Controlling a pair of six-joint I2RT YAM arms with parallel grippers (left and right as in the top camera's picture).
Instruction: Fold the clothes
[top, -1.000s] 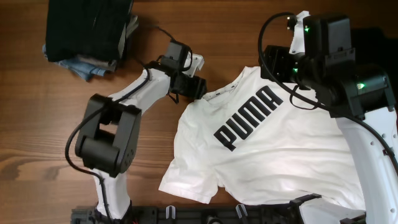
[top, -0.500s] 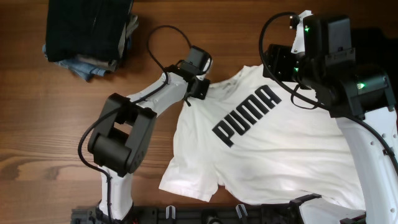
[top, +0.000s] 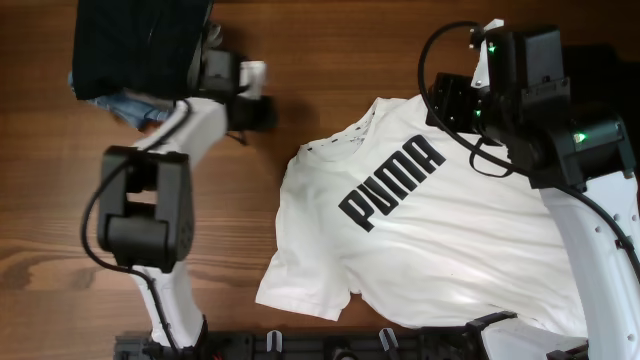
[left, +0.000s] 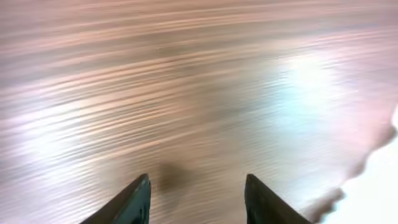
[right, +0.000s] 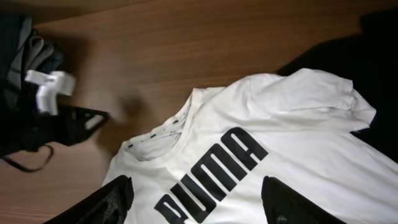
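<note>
The clothes, a white T-shirt with black "PUMA" lettering, lie spread face up on the wooden table, collar toward the upper left. It also covers about the lower half of the right wrist view. My left gripper is open and empty over bare wood, left of the collar and clear of it. Its view shows blurred wood between the fingers and a white shirt edge at lower right. My right gripper is open and empty, hovering above the lettering. In the overhead view its fingers are hidden under the right arm.
A pile of dark folded clothes with a bluish piece under it sits at the table's back left, right beside the left wrist. A black cloth lies behind the shirt's far sleeve. Arm bases stand along the front edge.
My left arm has swung left, away from the shirt's collar to beside the dark pile. The collar area has shifted slightly left and lies flat. The right arm has not moved.
</note>
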